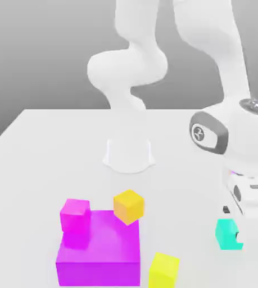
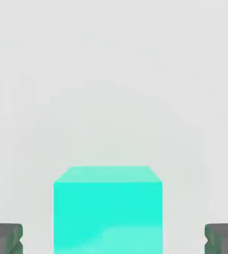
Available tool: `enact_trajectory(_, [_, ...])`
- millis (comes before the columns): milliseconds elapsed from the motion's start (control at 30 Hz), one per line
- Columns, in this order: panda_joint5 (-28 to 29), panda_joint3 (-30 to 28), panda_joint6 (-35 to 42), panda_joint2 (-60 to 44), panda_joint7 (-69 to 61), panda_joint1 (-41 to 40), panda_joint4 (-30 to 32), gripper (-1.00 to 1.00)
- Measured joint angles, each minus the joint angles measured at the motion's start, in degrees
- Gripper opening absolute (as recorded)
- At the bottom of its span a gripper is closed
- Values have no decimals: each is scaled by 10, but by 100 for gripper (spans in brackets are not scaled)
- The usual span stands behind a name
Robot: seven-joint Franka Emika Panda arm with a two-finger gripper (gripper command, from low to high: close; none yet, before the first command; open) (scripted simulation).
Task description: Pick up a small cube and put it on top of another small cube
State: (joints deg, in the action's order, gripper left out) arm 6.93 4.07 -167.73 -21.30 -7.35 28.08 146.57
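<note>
While apparently lining up to grasp the teal cube [image 2: 108, 213] with gripper [image 2: 114, 239] spread wide, settle astride it, then close.

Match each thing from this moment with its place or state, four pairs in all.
Things:
1. Teal cube
2. Orange cube
3. Yellow cube
4. Gripper

Places and states:
A. Open, a finger on either side of a cube
B. At the far right corner of the purple block, as the exterior view shows it
C. Between the gripper's fingers, with a gap on each side
D. Near the exterior view's bottom edge, to the right of the purple block

Pairs: 1-C, 2-B, 3-D, 4-A
</note>
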Motion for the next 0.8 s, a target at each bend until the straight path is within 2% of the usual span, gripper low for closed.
enact_trajectory(233, [1, 1, 2, 1, 1, -1, 0, -100])
enact_trajectory(433, [-31, 29, 90, 112, -30, -29, 23, -100])
enact_trajectory(800, [-38, -67, 236, 341, -239, -146, 104, -100])
